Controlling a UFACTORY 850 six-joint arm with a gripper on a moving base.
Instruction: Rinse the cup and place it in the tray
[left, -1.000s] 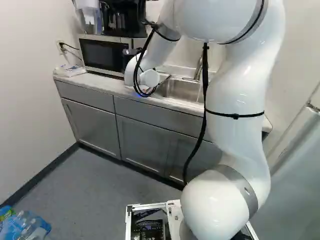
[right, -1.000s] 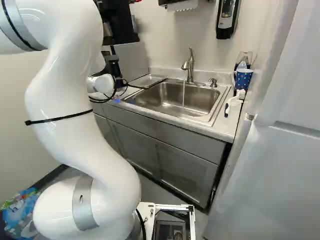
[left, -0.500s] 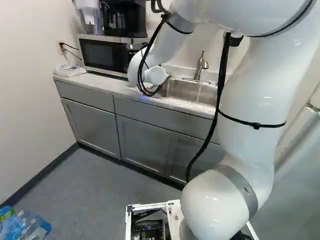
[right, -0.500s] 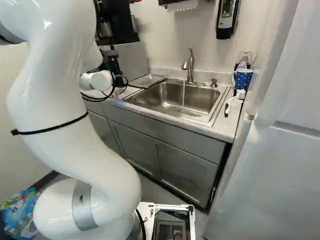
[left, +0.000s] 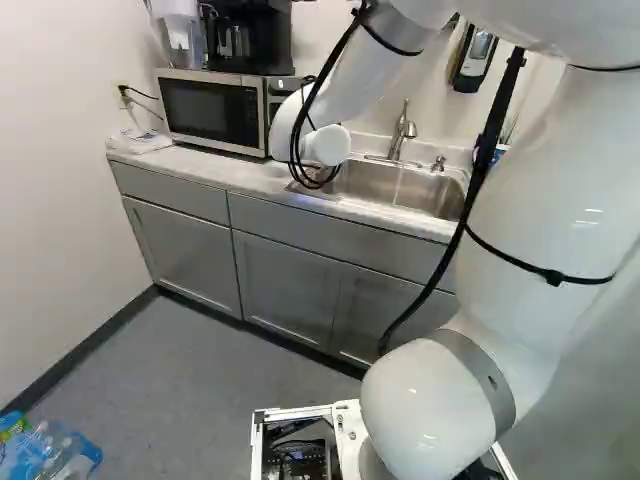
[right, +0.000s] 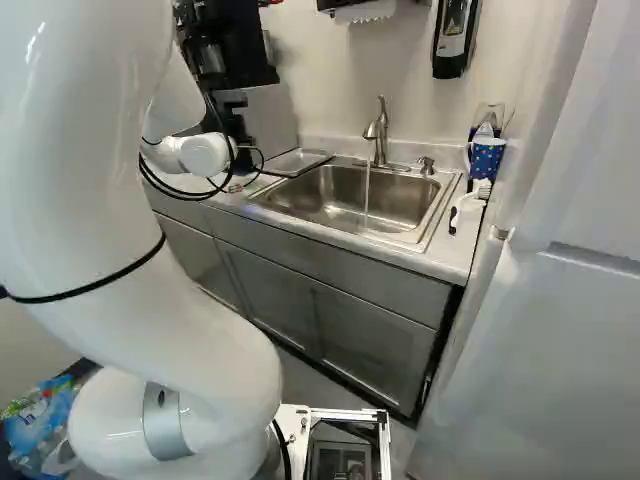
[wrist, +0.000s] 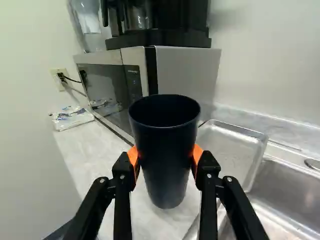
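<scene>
Dark parts of my gripper (right: 236, 125) show beside the white wrist in the right base view; the left base view hides it behind the wrist. In the wrist view the gripper (wrist: 165, 157) is shut on the dark blue cup (wrist: 167, 172), its orange pads pressing both sides. The cup is upright, mouth up, in front of the microwave and beside the metal tray (wrist: 232, 150). That tray (right: 296, 162) lies at the sink's left end. Water runs from the faucet (right: 379, 135) into the sink (right: 330, 195).
A microwave (left: 210, 112) with a coffee maker (wrist: 160, 37) on top stands left of the tray. A plastic packet (wrist: 72, 117) lies on the counter by the wall. Right of the sink are a dotted blue mug (right: 486, 157) and a brush (right: 468, 205).
The arm has moved with the cup: its wrist shifted right in the left base view and slightly left in the right base view. The base has stayed put, and the water keeps running.
</scene>
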